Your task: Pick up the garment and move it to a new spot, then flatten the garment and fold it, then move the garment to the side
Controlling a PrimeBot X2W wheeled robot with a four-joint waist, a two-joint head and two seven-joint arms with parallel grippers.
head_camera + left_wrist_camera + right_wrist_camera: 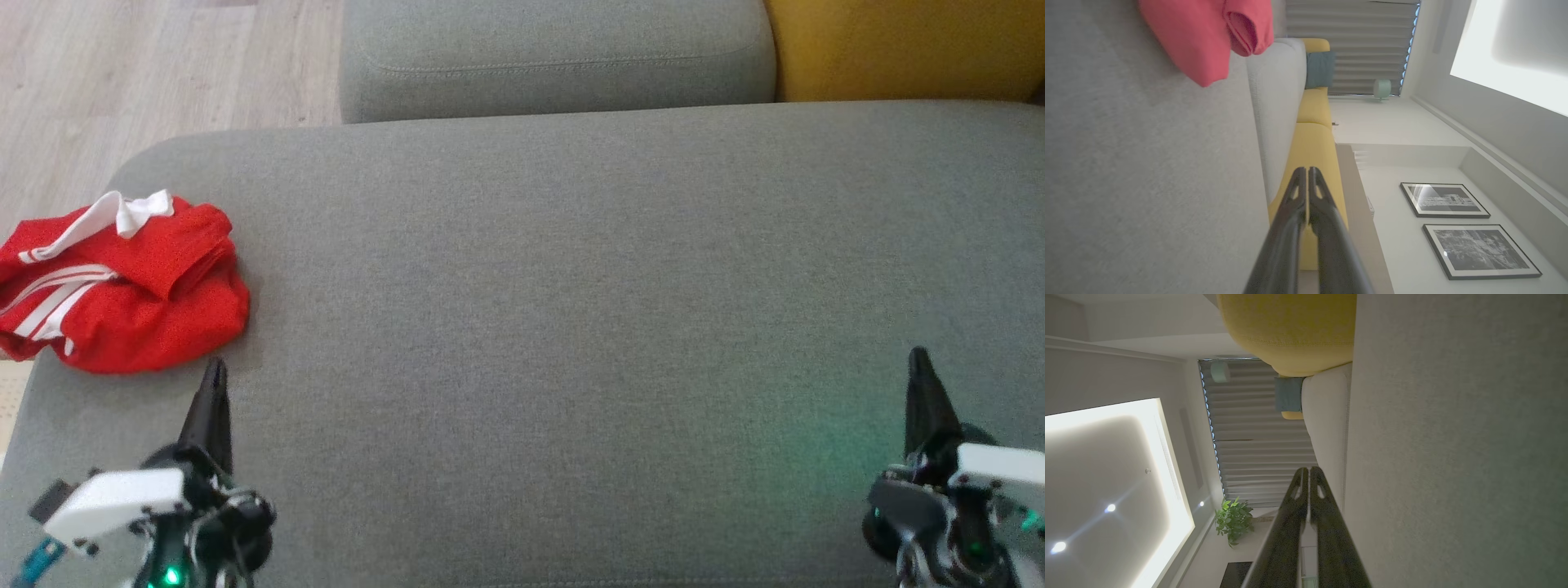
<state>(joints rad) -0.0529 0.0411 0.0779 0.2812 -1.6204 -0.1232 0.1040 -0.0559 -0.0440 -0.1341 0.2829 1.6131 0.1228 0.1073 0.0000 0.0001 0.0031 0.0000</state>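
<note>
Left tool (214, 382) and right tool (920, 367) are clenched, empty. The red garment (131, 294) lies at the left-frame edge of the grey cushion (571, 327); a clumsy reach may push it off.

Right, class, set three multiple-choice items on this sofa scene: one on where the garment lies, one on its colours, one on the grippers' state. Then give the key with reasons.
1. Where on the grey seat cushion does the garment lie? A. left end B. middle C. right end
2. What colours is the garment? A. blue and yellow B. red and white C. all black
3. How are the left gripper and right gripper? A. both shut, empty B. both open C. left shut on the garment
Key: 1 A, it lies bunched at the cushion's left end; 2 B, red cloth with white stripes; 3 A, each wrist view shows fingers pressed together, holding nothing.
</note>
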